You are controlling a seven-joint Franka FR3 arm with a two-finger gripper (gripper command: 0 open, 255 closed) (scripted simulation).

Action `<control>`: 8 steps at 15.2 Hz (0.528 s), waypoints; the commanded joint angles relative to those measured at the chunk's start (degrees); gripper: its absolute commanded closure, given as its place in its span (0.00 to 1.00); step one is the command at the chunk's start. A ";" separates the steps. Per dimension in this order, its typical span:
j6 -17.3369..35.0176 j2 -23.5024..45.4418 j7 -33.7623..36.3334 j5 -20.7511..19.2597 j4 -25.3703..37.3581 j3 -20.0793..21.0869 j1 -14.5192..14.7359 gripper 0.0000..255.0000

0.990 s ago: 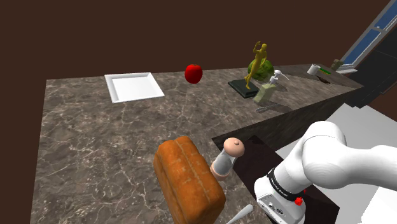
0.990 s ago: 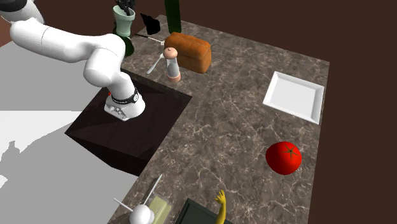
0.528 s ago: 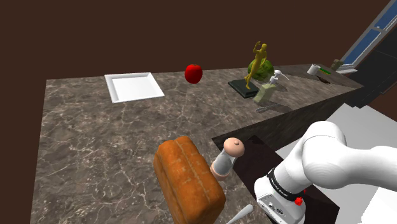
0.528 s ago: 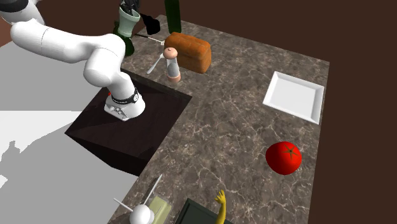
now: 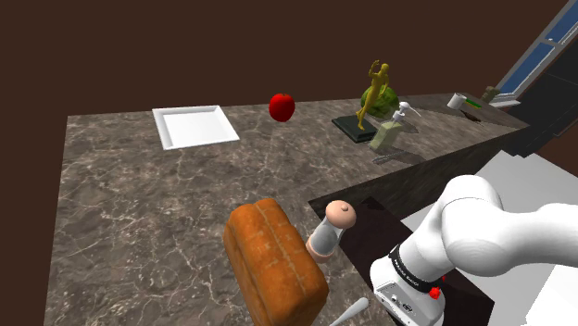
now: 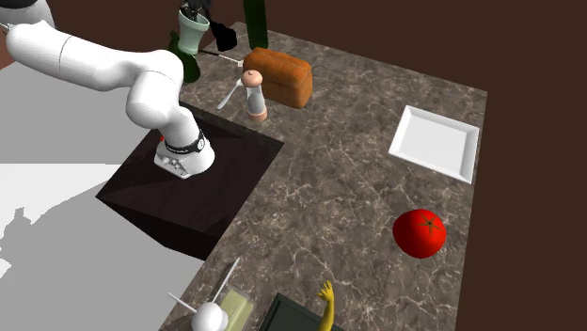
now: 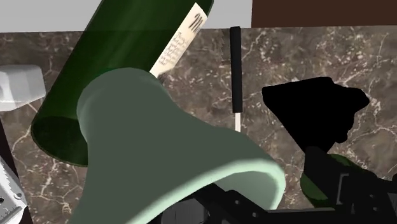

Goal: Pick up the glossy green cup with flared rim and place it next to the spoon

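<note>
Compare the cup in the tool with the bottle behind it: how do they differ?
The cup is pale, opaque green; the bottle is dark green. The cup flares to a wide rim; the bottle is straight-sided and carries a white label. Both are green.

The white arm (image 6: 94, 61) bends sharply at the elbow (forearm near level); its end effector (image 6: 194, 11) clasps the cup (image 6: 189, 39).

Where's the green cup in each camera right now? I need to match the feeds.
Second exterior view: the green cup is at the top edge, left of the bread loaf, with the gripper at its rim.
Wrist view: the green cup is close up, directly ahead of the gripper, flared end nearest.
Shared landmark: the dark green bottle right beside the cup.
</note>
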 commanded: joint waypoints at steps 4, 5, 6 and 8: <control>-6.28 4.31 1.89 -2.86 1.02 1.56 0.00 0.00; -6.16 3.80 2.05 -2.53 -0.07 1.27 1.23 0.00; -6.17 3.87 2.22 -2.47 0.29 1.52 1.00 0.00; -5.75 3.97 1.72 -2.40 -0.24 1.68 0.79 0.00</control>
